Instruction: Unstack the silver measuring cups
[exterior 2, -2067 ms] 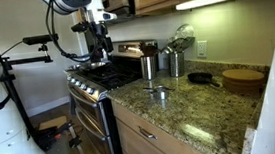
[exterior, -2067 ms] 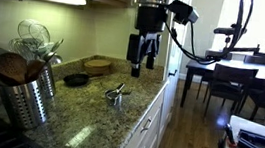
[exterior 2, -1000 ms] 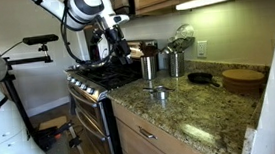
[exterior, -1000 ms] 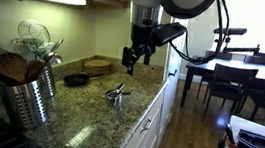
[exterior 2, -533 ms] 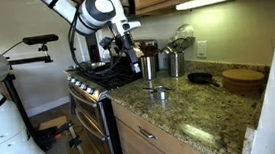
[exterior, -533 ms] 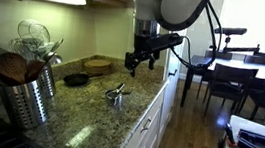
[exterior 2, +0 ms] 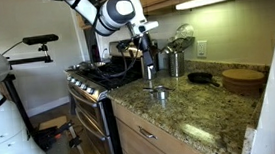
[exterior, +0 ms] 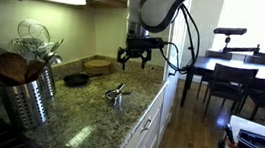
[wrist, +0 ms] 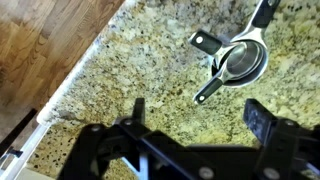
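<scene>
Nested measuring cups lie apart from pan, canister.

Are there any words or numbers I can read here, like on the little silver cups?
No text can be read. The silver measuring cups show no legible marks in the wrist view. The stove and the utensil canister are too small and blurred in the exterior views to show any label.

- Granite tabletop: below the fingers.
- Wood floor: past the tabletop edge, left of the fingers.
- Ribbed utensil canister: well apart from the fingers.
- Black pan: well apart from the fingers.
</scene>
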